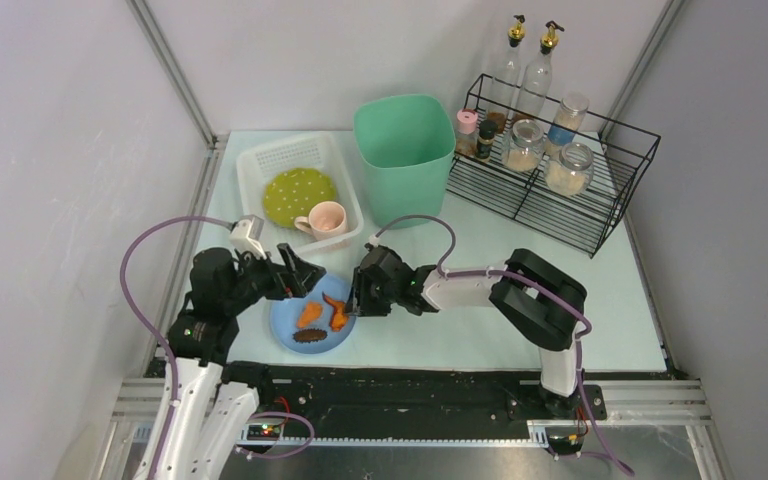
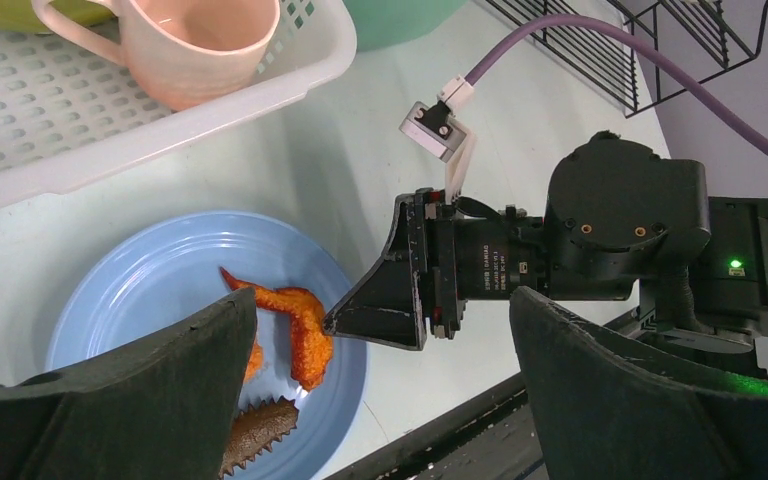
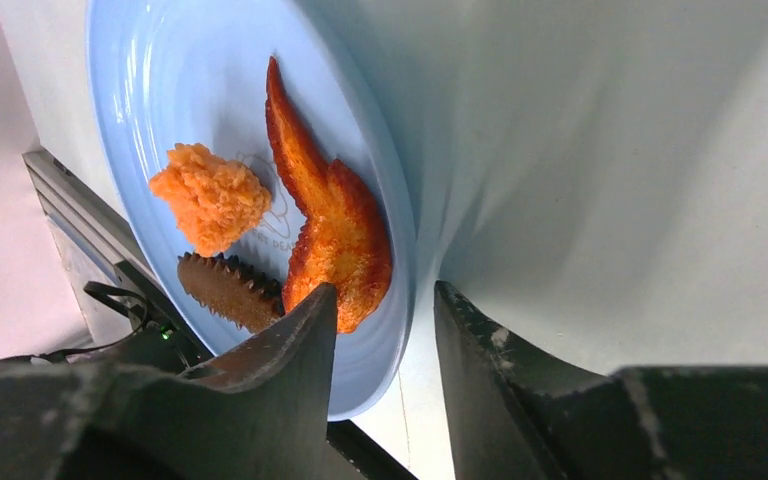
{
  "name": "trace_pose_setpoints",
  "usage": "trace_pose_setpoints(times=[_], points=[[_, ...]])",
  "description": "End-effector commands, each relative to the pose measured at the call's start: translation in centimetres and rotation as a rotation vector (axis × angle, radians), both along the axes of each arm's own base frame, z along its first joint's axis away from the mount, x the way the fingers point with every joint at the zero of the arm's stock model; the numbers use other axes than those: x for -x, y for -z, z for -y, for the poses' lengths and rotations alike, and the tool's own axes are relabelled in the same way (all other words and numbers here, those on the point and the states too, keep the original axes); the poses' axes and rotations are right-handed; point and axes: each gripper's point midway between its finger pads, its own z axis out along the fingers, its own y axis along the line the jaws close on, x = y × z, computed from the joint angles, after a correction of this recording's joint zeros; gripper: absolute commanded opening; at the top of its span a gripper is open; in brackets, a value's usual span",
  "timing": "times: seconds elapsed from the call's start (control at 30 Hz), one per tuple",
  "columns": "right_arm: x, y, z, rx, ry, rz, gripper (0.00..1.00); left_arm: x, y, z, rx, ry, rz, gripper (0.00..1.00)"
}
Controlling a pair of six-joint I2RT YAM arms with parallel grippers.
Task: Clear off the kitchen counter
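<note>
The worktop (image 1: 480, 300), pale and glossy, fills the middle of the top view between the grey walls, with both arms reaching onto its near left part. On the left, the left tool (image 1: 300, 272) hangs above the near left of the worktop with its fingers spread wide and nothing between them, just beyond the far-left rim of a blue plate (image 1: 282, 322). Behind it, at the far left, a white perforated basket (image 1: 252, 162) holds a green dotted plate (image 1: 298, 194) and a pink cup (image 1: 326, 218). The blue plate sits near the front edge and carries a crumbed orange piece (image 1: 309, 314), an orange wing (image 1: 337, 314) and a dark brown ridged piece (image 1: 309, 336). At the plate's right edge is the right tool (image 1: 357, 295), low, its fingers a narrow gap apart; in its wrist view the plate's rim runs between them, one finger beside the wing and the other over bare worktop, and neither is seen pressing the rim. Further right at the back stands a tall mint-green bin (image 1: 403, 140). A black wire rack (image 1: 600, 222) at the far right holds jars and bottles.
</note>
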Motion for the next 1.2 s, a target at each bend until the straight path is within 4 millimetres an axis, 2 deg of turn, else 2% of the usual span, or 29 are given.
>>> trace_pose_setpoints(times=[0.0,0.3,0.7,0.87,1.0,1.07,1.17], points=[[-1.0,-0.1,-0.6,-0.001,0.049,0.016,0.40,-0.3,-0.4,0.5,0.007,0.024,0.030,1.00],[-1.1,-0.1,-0.6,0.001,0.057,0.015,0.22,-0.4,-0.1,0.5,0.006,0.023,0.015,1.00],[-1.1,0.0,-1.0,-0.017,0.043,0.015,0.26,-0.5,0.4,0.6,0.008,0.028,-0.010,1.00],[-1.0,0.7,-1.2,-0.017,0.037,0.007,0.23,-0.5,0.4,0.6,0.008,0.028,-0.014,1.00],[-0.8,1.1,-1.3,-0.017,0.025,0.003,0.14,-0.6,0.5,0.6,0.009,0.028,-0.019,1.00],[-0.8,1.0,-1.3,-0.018,0.019,0.008,0.02,-0.6,0.5,0.6,0.009,0.027,-0.021,1.00],[-1.0,0.4,-1.2,-0.017,0.009,0.031,0.00,-0.6,0.7,0.6,0.007,0.027,-0.024,1.00]])
